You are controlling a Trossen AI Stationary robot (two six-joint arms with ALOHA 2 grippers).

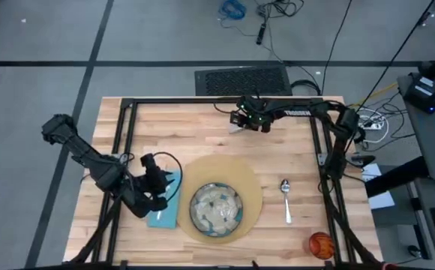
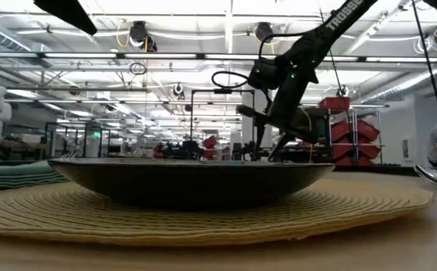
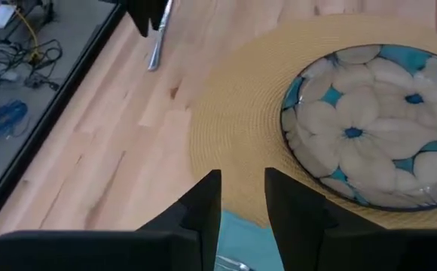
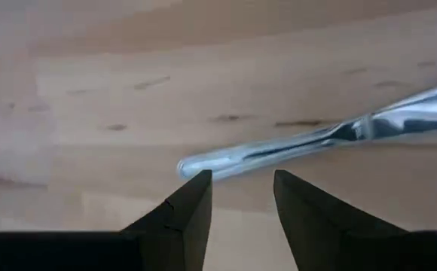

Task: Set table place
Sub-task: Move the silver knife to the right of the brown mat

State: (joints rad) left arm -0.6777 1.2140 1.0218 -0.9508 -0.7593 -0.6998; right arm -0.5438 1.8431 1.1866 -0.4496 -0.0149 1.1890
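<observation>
The table (image 1: 202, 127) carries a round tan placemat (image 1: 247, 184) near the middle of its near edge, with the floral dish (image 1: 216, 208) resting on it; the teal napkin (image 1: 165, 206) lies just beside the placemat toward the table's left edge; the spoon (image 1: 286, 199) lies on bare wood on the placemat's other side, and the orange cup (image 1: 321, 244) stands at the near right corner. The left gripper (image 1: 156, 180) hangs over the napkin, jaws a little apart and holding nothing; something silver shows on the cloth below it, too little to name. The right gripper (image 4: 241, 197) is low near the far edge, jaws apart just above the handle of a silver utensil (image 4: 316, 139) lying flat on the wood; which piece it is cannot be told.
</observation>
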